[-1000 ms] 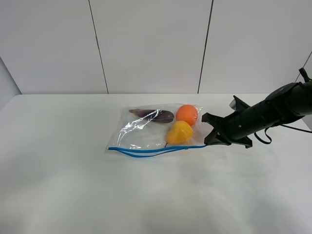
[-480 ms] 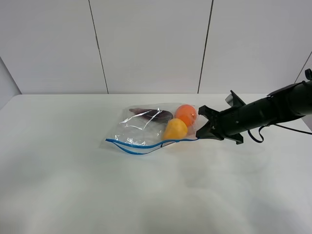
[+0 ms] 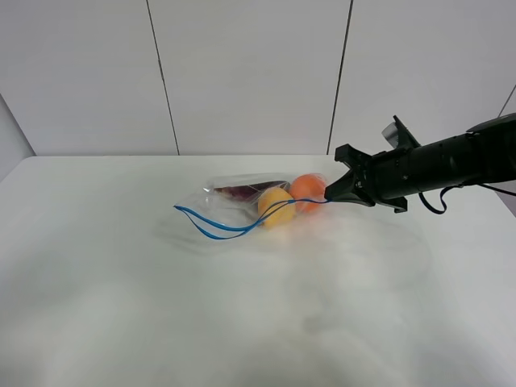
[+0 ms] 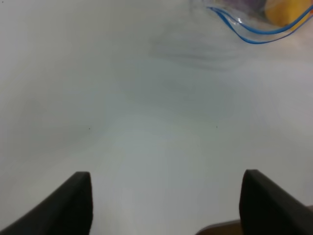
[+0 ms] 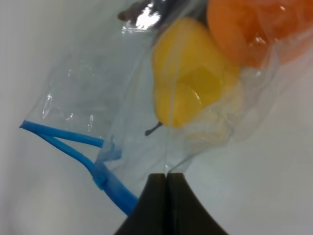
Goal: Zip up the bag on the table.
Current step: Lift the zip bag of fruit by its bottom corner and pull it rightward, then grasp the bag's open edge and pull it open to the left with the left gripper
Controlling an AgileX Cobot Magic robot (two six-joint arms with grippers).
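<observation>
The clear bag [image 3: 242, 203] lies on the white table [image 3: 121, 314], its right end lifted. It holds an orange fruit [image 3: 308, 190], a yellow one [image 3: 275, 205] and a purple one [image 3: 240, 192]. Its blue zip strip [image 3: 219, 230] hangs in two separated lines, so the mouth is open. My right gripper [image 3: 330, 198] is shut on the bag's right corner at the end of the strip; the right wrist view shows the jaws closed [image 5: 167, 188] on the plastic beside the blue strip [image 5: 110, 186]. My left gripper [image 4: 166, 205] is open and empty over bare table, with the bag's strip [image 4: 254, 36] far from it.
White wall panels [image 3: 242, 72] stand behind the table's far edge. The right arm [image 3: 451, 165] reaches in from the right, above the tabletop. The left arm does not show in the exterior high view.
My right gripper has risen and moved back, lifting the bag's right corner. The bag has tipped up, the yellow fruit slid left, and the two zip lines have spread apart.
</observation>
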